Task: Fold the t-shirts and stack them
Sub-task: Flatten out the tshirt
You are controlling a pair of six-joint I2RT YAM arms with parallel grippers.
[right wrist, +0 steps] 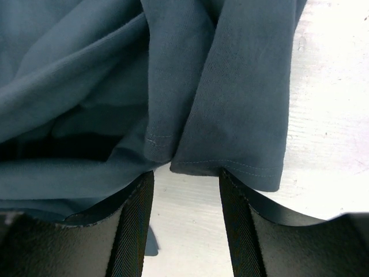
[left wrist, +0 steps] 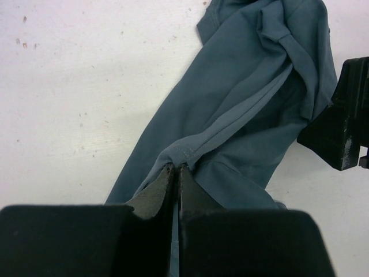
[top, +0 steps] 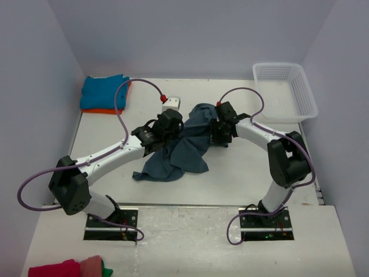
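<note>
The slate-blue t-shirt (top: pixel 187 147) lies crumpled in the middle of the table. My left gripper (top: pixel 167 130) is shut on a hemmed fold of it (left wrist: pixel 190 151) at its left side. My right gripper (top: pixel 221 134) is open at the shirt's right side, its fingers (right wrist: pixel 135 219) straddling a hemmed edge (right wrist: pixel 230 164) just ahead of them. The turquoise t-shirt (top: pixel 104 92) lies folded on the orange t-shirt (top: pixel 101 110) at the back left.
A white mesh basket (top: pixel 285 91) stands at the back right. A small white block (top: pixel 172 104) with a red knob is part of my left arm. Red and pink cloth (top: pixel 66 269) lies at the near left corner. The right gripper's body (left wrist: pixel 343 124) shows in the left wrist view.
</note>
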